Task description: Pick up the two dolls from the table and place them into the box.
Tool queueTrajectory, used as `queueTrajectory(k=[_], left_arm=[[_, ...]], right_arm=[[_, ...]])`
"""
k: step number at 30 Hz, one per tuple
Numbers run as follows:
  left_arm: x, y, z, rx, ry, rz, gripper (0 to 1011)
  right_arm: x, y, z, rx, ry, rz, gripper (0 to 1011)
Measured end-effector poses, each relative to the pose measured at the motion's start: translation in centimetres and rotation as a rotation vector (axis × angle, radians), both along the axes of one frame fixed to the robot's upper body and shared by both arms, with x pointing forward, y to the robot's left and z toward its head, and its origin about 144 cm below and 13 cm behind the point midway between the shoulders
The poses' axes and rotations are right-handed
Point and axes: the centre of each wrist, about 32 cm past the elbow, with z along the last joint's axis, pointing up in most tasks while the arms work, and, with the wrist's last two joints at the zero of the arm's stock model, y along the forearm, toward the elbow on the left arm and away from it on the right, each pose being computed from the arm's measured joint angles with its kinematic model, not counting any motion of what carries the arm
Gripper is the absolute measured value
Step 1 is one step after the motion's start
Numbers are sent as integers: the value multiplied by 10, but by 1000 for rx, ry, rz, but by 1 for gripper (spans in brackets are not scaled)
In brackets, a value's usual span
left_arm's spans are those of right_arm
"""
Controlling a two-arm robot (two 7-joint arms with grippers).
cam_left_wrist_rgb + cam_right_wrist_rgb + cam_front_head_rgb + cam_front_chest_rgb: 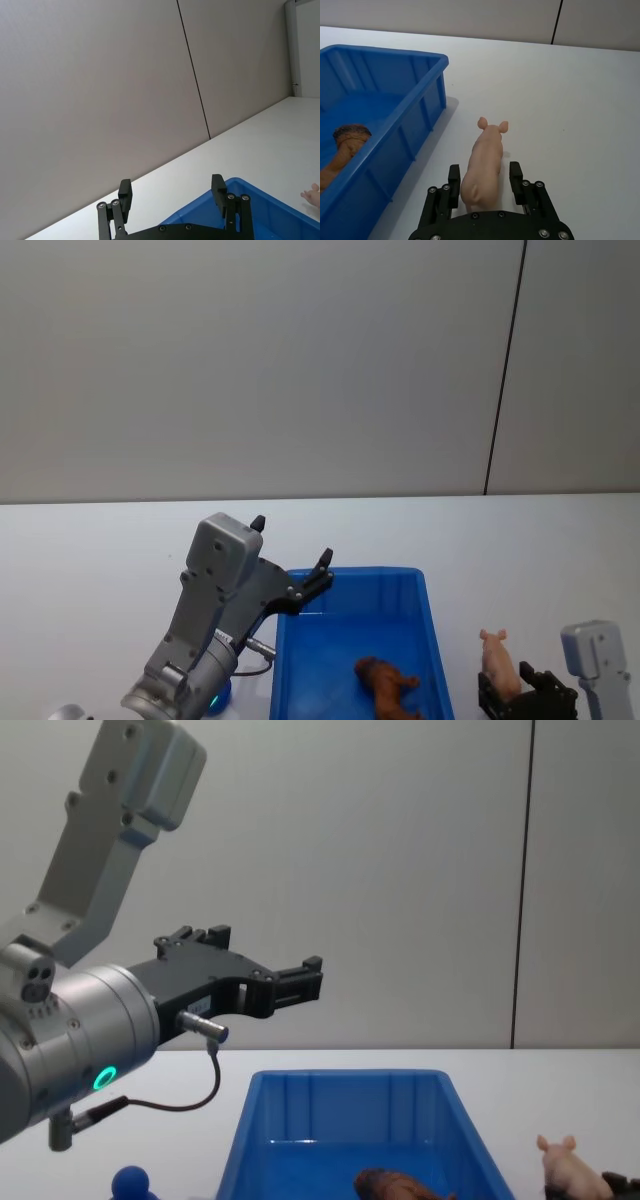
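- While spread apart over the flat white table (560, 100): right gripper (484, 176), black fingers on both sides of the pink pig (485, 150) at its back end, not squeezing.
- Smooth pig, pointy ears, standing just beside the box (395, 120).
- Shiny blue plastic, thick rim, brown animal toy (388, 685) lying inside.
- Left gripper (171, 184) high above the box's far corner, fingers apart, empty.

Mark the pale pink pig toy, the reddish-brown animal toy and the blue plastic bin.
Pale pink pig toy (482, 165): right wrist view, back.
Reddish-brown animal toy (386, 681): head view, body.
Blue plastic bin (375, 571): head view, far rim.
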Motion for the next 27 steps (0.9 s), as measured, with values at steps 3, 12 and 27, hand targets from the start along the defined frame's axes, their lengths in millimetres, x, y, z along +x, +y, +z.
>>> queueTrajectory(k=[3, 12, 27], left_arm=[[0, 0, 0, 0, 0, 0, 1001], [0, 0, 0, 0, 0, 0, 1001], [0, 0, 0, 0, 0, 0, 1001]], right_arm=[[2, 1, -2, 2, 0, -6, 560], [3, 1, -3, 5, -16, -15, 380], [2, 3, 20, 45, -154, 54, 380]])
